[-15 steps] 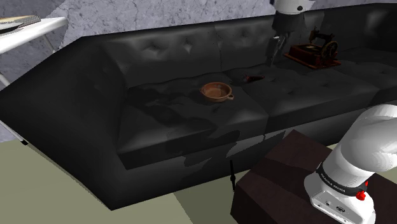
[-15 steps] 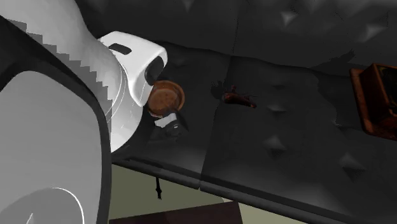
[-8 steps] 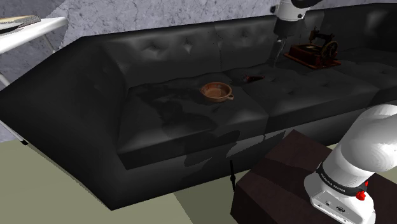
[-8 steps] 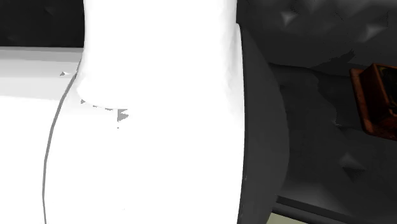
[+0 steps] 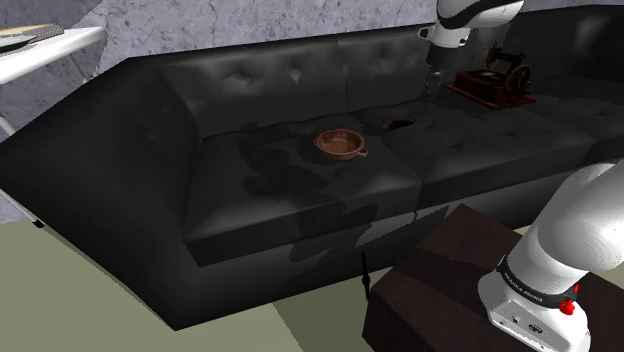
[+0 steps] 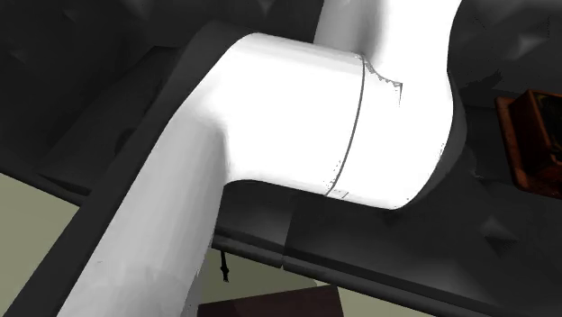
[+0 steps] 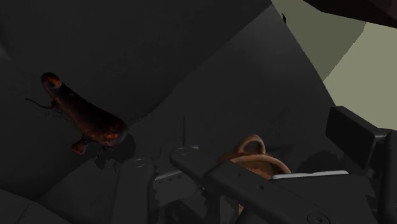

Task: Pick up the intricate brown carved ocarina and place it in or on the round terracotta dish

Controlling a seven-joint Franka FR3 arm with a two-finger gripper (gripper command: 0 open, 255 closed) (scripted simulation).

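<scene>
While gripper (image 5: 432,92) hangs over black sofa (image 5: 300,200) near the backrest, open/closed state: can't tell. Brown ocarina (image 5: 400,123) lies on seat close to its back edge, just by seam betw. two cushions; not held, gripper above it & slightly to shoulder view's right. Wrist view: ocarina elongated, dark reddish-brown, flat on cushion. Round terracotta dish (image 5: 340,144) w/ small handle sits upright on adjacent cushion, nearer mid-seat, apart from ocarina. Sewing machine (image 5: 494,78) on wood base stands further along seat. White arm (image 6: 297,117) blocks much of 2nd ext. view.
</scene>
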